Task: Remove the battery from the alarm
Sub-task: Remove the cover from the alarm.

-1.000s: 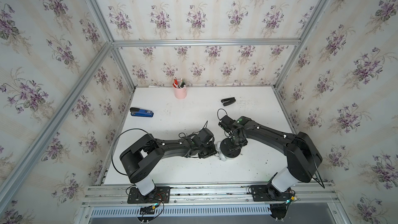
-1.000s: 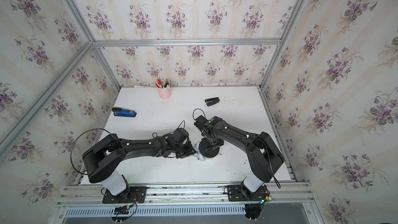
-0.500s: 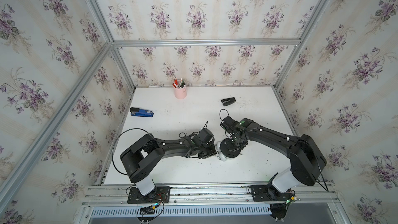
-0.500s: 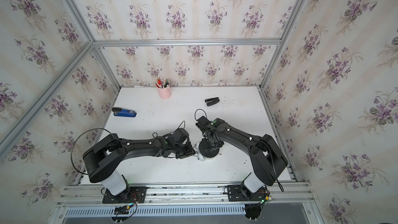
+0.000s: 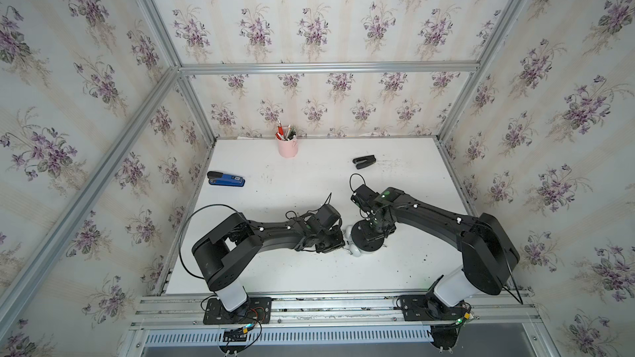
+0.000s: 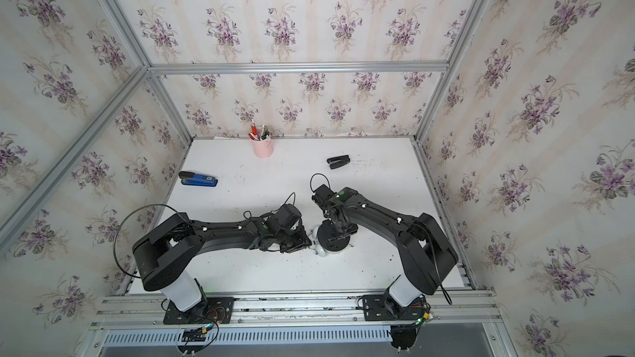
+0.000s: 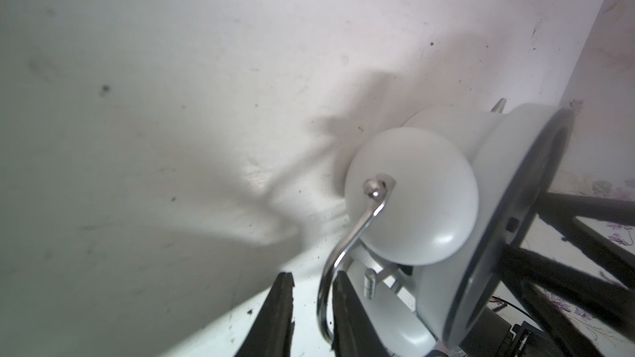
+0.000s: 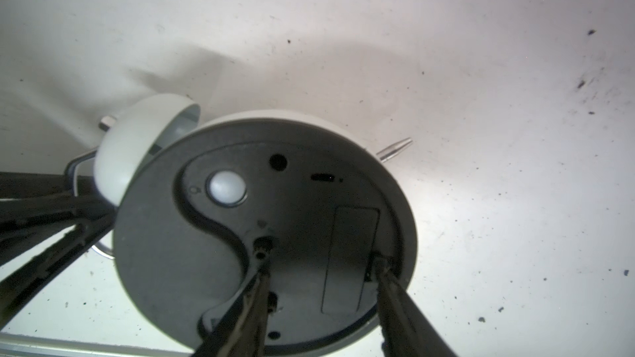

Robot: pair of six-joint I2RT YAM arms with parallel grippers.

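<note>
Steadying the alarm (image 8: 292, 200) face-down, left gripper (image 7: 311, 276) pinches its handle (image 7: 343, 245); right gripper (image 8: 320, 257), jaws spread, straddles the closed battery cover (image 8: 350, 235).

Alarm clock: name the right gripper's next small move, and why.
Likely nudge a fingertip of the right gripper against the battery cover to pop it open. The cover is shut in the black back of the alarm clock, the open gripper straddles it, and the handle sits between the fingers of the left gripper.

Dial of alarm (image 8: 261, 235) hidden (face down); right gripper (image 8: 319, 257) base cut off; cup (image 5: 287, 148) contents too small.
</note>
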